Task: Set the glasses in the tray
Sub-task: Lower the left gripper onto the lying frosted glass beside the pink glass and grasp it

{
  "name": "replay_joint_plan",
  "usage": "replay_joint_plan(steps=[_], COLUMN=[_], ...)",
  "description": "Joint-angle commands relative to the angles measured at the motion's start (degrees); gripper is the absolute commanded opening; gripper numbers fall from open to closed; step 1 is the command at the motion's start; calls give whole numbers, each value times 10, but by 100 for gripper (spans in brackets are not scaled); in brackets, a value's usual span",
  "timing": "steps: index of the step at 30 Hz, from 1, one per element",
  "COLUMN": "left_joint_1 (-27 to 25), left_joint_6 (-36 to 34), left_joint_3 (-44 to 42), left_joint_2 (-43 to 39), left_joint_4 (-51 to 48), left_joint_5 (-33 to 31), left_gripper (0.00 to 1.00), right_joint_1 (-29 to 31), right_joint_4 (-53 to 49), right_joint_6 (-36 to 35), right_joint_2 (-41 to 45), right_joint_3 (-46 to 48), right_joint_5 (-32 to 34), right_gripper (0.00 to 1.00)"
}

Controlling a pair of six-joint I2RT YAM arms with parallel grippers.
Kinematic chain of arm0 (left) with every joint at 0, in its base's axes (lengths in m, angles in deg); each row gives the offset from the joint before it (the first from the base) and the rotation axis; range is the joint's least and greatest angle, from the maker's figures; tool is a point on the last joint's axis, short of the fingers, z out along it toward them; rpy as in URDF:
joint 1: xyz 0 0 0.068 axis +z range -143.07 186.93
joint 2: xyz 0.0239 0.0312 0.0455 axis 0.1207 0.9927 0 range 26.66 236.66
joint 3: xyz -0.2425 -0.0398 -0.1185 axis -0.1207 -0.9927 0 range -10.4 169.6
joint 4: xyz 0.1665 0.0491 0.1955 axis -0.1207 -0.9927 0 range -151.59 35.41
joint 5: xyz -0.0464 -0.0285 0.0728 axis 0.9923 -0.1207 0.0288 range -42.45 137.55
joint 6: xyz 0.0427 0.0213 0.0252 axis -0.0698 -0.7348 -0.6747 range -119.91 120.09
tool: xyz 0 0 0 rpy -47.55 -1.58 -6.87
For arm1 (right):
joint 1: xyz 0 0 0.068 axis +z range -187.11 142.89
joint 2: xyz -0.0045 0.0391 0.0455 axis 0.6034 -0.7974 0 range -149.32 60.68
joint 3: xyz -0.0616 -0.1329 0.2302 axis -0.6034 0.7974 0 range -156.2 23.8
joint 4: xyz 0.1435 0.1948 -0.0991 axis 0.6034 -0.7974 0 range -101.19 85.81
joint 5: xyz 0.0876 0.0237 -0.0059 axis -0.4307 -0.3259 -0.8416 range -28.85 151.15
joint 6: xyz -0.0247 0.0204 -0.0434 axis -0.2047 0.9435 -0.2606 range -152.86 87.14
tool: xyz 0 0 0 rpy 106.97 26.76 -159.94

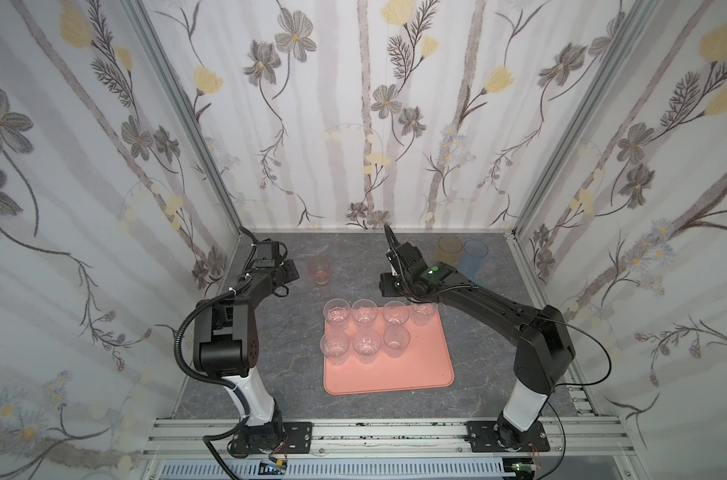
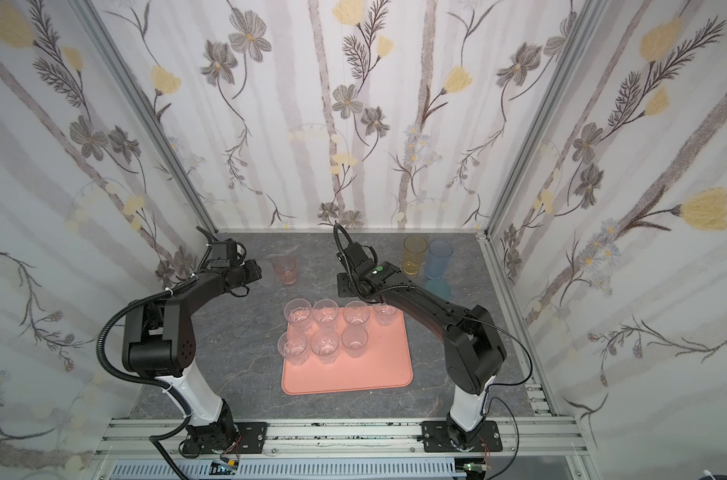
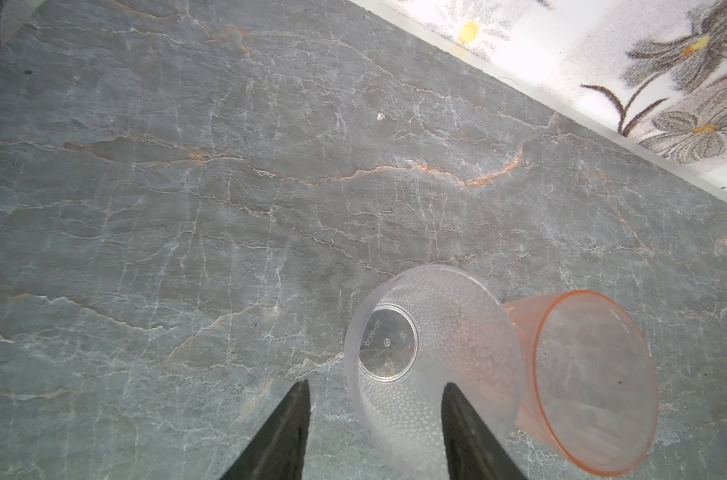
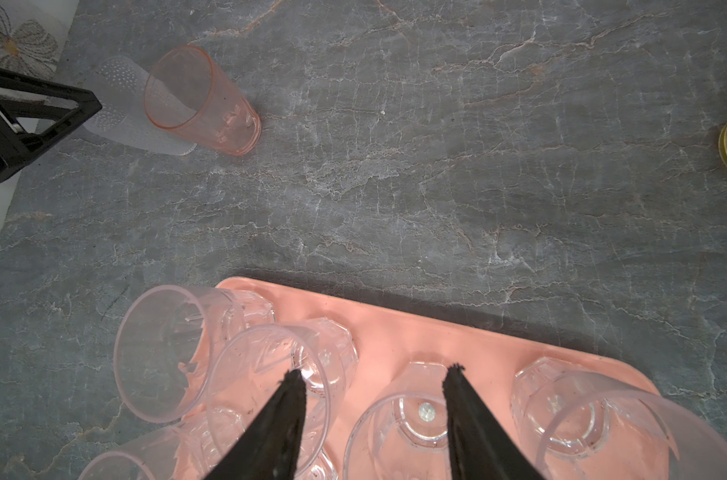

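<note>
Black-and-white arms (image 1: 228, 328), ribbed cables (image 1: 180, 336)

Seven clear glasses (image 2: 325, 311) crowd the tray (image 2: 374, 370), in two rows. An amber tumbler (image 2: 415, 254) and a blue tumbler (image 2: 439, 257) stand far right on the table (image 2: 237, 332).

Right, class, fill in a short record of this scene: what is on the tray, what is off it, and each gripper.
On tray: seven clear glasses, upright, in two rows
Off tray, back left: pink glass, frosted glass right beside it
Off tray, back right: amber glass, blue glass, teal glass partly hidden by an arm
Left gripper: open, at the frosted glass
Right gripper: open, empty, above the tray's back row
</note>
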Motion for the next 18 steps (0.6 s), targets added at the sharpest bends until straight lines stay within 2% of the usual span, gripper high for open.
replay_joint_plan(steps=[1,7,18], left_joint_1=[0,0,0], left_joint_6=[0,6,-2], left_joint_3=[3,5,-3], left_joint_2=[-2,1,12], left_joint_4=[6,6,6], left_joint_5=[11,14,-12], left_gripper=[53,49,32], right_joint_1=[1,1,0], right_joint_4=[25,26,33], right_joint_6=[4,4,7], right_joint_2=[-5,-5,-13], right_joint_3=[0,1,1], right_joint_5=[-2,-3,-15], right_gripper=[54,55,55])
